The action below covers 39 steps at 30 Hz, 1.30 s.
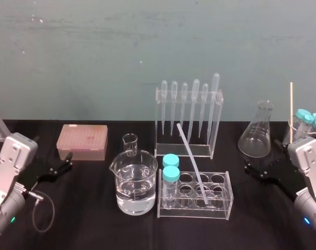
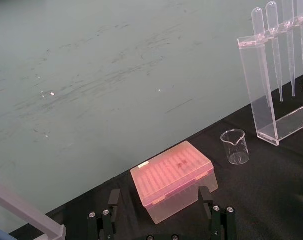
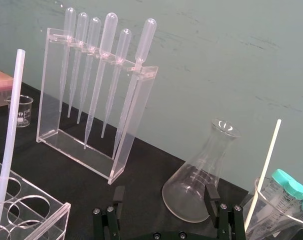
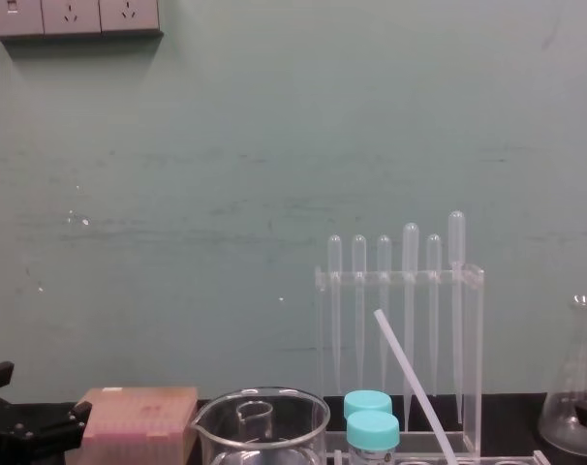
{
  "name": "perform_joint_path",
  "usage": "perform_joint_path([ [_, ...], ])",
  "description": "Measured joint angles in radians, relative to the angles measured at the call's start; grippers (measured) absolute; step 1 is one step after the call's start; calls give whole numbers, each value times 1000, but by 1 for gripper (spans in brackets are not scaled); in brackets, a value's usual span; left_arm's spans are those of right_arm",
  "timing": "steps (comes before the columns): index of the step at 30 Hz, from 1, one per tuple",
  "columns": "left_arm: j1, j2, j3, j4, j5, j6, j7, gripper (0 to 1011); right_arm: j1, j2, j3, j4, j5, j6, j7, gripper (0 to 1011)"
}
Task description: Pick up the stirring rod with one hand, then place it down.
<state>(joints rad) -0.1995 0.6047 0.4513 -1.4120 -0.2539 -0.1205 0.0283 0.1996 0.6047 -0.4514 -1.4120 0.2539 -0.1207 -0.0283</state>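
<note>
Leaning in the clear tube rack [image 1: 195, 211] near the counter's front edge: stirring rod [image 1: 192, 159], top tilted toward the pipette stand [image 1: 218, 122]. Left gripper [image 2: 159, 200] and right gripper [image 3: 165, 195] sit at the counter's side edges, both spread, empty. Risks: the thin, smooth rod may slip from a pinch. An angled lift could lever the rack, jostling the capped tubes [image 1: 171, 167] or the water beaker [image 1: 136, 188] just beside.

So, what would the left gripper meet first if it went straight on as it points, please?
Most likely the pink tip box, which sits straight ahead of the open left gripper; how far off it is, I cannot judge.
</note>
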Motion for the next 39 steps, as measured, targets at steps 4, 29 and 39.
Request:
perform_joint_path([
  [4,0,0,0,0,0,0,0,1000,0,0,0,0,0,0,0,1000],
  [29,0,0,0,0,0,0,0,1000,0,0,0,0,0,0,0,1000],
  [39,0,0,0,0,0,0,0,1000,0,0,0,0,0,0,0,1000],
])
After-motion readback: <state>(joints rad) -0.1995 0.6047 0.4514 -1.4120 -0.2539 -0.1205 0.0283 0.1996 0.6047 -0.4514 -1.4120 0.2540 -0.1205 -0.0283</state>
